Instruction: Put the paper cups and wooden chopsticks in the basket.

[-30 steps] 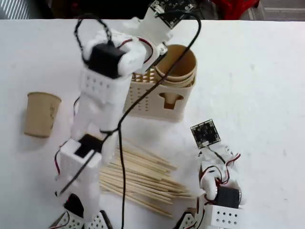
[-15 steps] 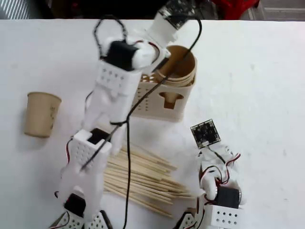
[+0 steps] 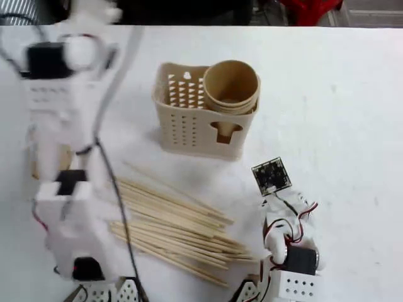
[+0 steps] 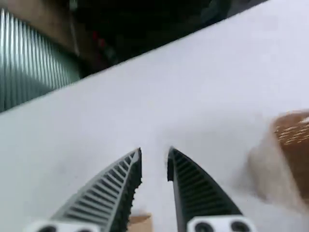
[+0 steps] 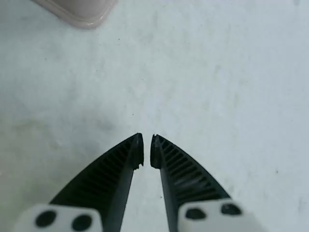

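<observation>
Left jaws stand a narrow gap apart, empty, over the bench (image 4: 193, 96); right jaws almost closed, empty. Paper cups (image 3: 231, 85) sit nested in the basket (image 3: 189, 135), upper centre; wooden chopsticks (image 3: 176, 229) lie lower centre

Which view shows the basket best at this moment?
The high view: the basket stands whole on the table, with cups stacked in one end. The right wrist view catches a corner of it; the left wrist view has a blurred tan shape at its edge, possibly it.
</observation>
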Robot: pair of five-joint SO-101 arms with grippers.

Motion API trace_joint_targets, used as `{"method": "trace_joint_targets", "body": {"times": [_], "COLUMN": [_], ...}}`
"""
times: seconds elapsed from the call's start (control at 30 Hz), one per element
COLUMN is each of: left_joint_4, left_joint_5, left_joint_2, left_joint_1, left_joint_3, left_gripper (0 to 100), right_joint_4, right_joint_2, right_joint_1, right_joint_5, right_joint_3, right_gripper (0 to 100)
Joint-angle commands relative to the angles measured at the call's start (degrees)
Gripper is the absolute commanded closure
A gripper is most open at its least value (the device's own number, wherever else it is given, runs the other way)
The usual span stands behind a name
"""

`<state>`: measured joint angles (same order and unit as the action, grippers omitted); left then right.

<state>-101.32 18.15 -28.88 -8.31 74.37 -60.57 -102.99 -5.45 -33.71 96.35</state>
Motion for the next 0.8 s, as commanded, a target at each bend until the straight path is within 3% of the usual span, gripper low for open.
{"method": "trace_joint_targets", "body": {"times": [0.0,0.17,0.5,0.77], "left_joint_4": [6.59,11.6,11.52,2.37], "left_joint_5": [-0.09,-0.09,-0.09,7.03], "left_joint_2": [-2.24,-9.1,-20.79,-21.85], "left_joint_1": [-14.64,-21.41,-22.46,-22.9], "left_joint_3": [-11.78,-15.03,-15.21,-15.03], "left_gripper": [88,85,85,85], "right_joint_4": [0.92,0.92,0.92,0.92], "right_joint_2": [-0.31,-0.31,-0.31,-0.31], "right_joint_1": [0.13,0.22,0.13,0.22], "right_joint_5": [0.44,0.44,0.44,0.44], "right_joint_3": [0.44,0.44,0.44,0.44], "right_gripper": [95.4,95.4,95.4,95.4]}}
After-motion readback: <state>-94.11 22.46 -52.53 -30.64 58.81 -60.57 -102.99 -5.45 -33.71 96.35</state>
